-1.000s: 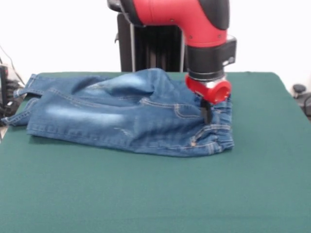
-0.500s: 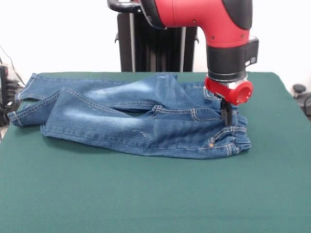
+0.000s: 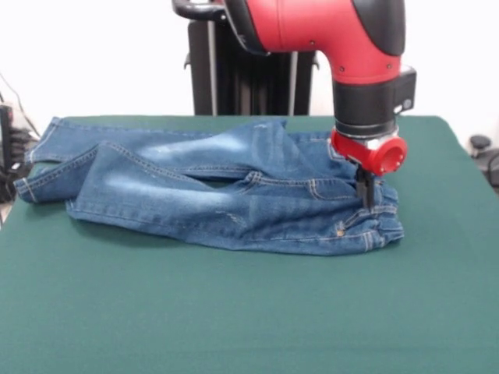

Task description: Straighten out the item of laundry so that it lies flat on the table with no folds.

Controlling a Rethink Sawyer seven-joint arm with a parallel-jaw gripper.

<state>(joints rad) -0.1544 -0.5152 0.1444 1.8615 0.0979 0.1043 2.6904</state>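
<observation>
Front view shows a wide stretch of bare dark green table (image 3: 249, 312) nearest the camera, with nothing lying on it below the fingers. Past that strip lie the small blue jeans (image 3: 218, 199), stretched sideways across the table, their elastic waistband bunched directly under and around the fingers and both legs running off to the left of them. The nearer leg carries a pale faded patch and ends in a hem well away from the fingers on the left; a back pocket with orange-tan stitching sits just to the left of the fingers. The farther leg lies behind the nearer one, partly overlapped by it, with a raised fold of denim humped up between them to the upper left of the fingers, so the garment is not flat. Its cuff reaches close to the table's left edge. The gripper (image 3: 365, 195) comes straight down from a red wrist collar, and its thin black fingers (image 3: 365, 187) dip into the waistband cloth, apparently pressed together and pinching the denim there, with the tips buried in the gathered fabric. Above the fingers rises the black and red arm (image 3: 343, 31), and behind it a dark upright pedestal stands against a white wall
</observation>
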